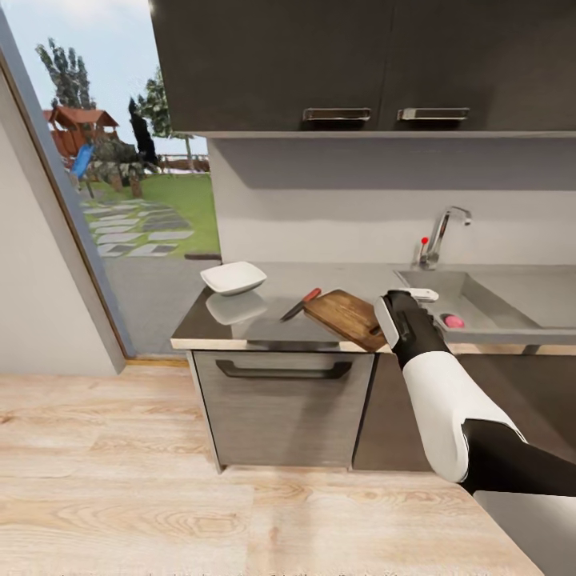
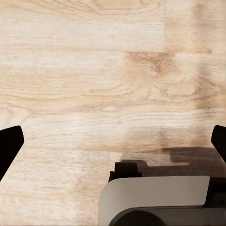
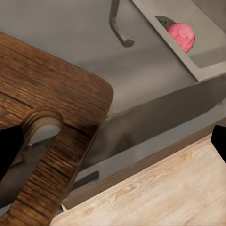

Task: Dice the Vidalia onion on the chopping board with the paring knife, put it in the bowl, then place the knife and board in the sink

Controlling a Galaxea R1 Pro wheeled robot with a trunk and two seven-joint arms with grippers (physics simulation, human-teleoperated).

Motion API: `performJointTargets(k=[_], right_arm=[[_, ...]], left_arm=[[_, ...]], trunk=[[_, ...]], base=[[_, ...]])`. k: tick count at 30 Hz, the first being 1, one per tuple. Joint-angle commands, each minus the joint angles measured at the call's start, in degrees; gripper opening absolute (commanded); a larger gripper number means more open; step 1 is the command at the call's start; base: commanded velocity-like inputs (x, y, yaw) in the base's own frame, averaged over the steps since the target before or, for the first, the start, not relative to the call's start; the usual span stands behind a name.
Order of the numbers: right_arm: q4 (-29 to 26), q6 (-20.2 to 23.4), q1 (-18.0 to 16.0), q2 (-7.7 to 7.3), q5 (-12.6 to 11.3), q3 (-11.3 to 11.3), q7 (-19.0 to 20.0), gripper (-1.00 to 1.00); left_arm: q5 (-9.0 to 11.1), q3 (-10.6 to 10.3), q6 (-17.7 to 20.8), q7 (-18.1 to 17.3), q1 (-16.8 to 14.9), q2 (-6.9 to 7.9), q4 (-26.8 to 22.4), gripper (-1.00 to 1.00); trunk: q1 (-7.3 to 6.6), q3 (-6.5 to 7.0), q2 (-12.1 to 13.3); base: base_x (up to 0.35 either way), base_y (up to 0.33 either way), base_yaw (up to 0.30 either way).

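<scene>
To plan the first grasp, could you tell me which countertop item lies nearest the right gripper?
The chopping board: its slot-handle end lies right beside the right gripper, while the paring knife and bowl lie farther left.

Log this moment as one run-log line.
right gripper: open, above counter edge | onion: in sink | paring knife: beside chopping board

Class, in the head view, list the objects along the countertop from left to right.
White square-rimmed bowl → red-handled paring knife → brown wooden chopping board → right gripper → pink-red onion in the steel sink.
</scene>
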Motion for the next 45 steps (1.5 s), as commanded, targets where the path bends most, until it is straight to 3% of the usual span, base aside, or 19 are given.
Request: performJointTargets(k=[1,45], right_arm=[[-0.06,0.23,-0.04,0.05,0.01,-0.19,-0.13,1.00],[-0.04,0.22,-0.04,0.05,0.01,-0.19,-0.07,1.00]], left_arm=[[0.13,0.01,-0.18,0.02,-0.03,0.00,0.03,1.00],[0.13,0.01,-0.18,0.02,-0.03,0.01,0.03,1.00]], trunk=[[0.00,-0.15,-0.03],[0.00,-4.20,-0.03]], base=[[0.000,0.000,0.000],[0.007,0.004,0.000]])
